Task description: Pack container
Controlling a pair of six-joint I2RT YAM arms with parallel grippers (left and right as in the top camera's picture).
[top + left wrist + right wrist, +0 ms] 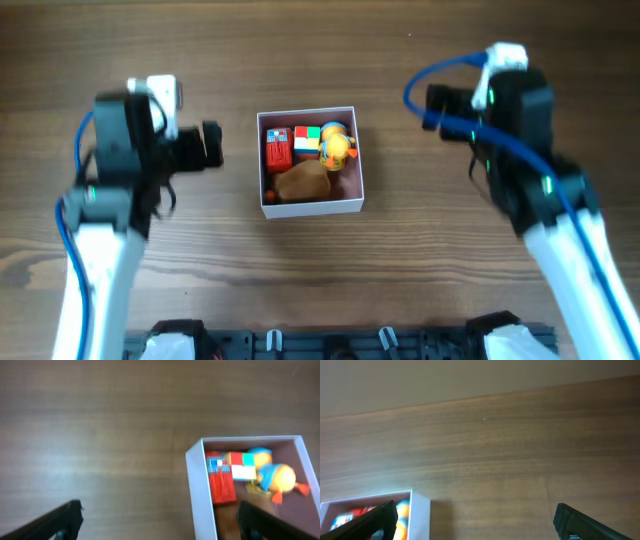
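Observation:
The container [352, 158], a square shallow box with white walls and a dusty-pink inside, sits at the table's middle. In it lie a red toy [278, 148], a coloured cube [306, 137], an orange-and-blue duck toy [336, 146] and a brown lump [301, 181]. My left gripper [210, 145] is open and empty, just left of the box. In the left wrist view its fingers [160, 522] straddle the box's left wall [200, 495]. My right gripper [432, 105] is open and empty, to the right of the box. In the right wrist view [475, 522] the box corner [417, 505] shows lower left.
The wooden table [450, 250] spreads around the box. A dark rail with white fittings [330, 343] runs along the front edge. Blue cables [450, 90] loop off the right arm.

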